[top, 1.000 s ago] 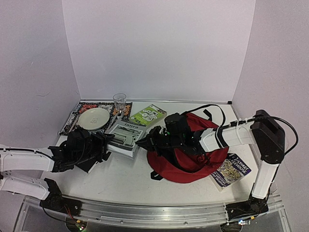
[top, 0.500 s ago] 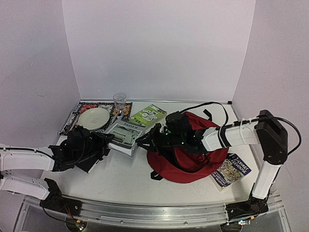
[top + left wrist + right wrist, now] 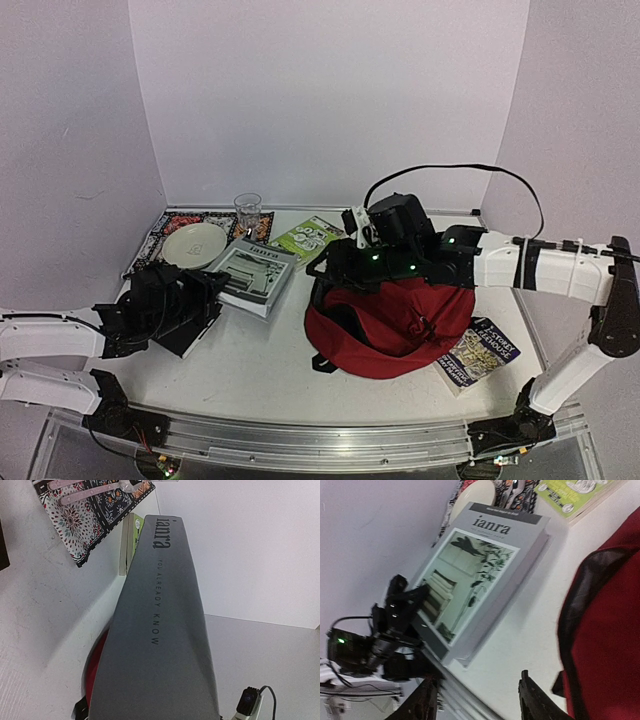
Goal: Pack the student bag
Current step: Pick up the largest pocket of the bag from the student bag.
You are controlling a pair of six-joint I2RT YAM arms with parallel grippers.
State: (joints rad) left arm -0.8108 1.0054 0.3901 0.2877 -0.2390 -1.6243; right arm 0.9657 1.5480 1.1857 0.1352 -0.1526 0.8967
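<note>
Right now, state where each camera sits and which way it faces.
Top external: above, behind the bases, looking down on the table; both arms show.
Left wrist: low, facing along the grey book toward the placemat; no fingers show.
Right wrist: by the student bag, facing the left end effector; own fingertips show.
Both wrist views share the book.

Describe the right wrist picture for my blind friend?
A grey book titled ianra is held above a white table, the left gripper pinching its corner. The red student bag fills the right edge; the open right gripper shows at the bottom.
</note>
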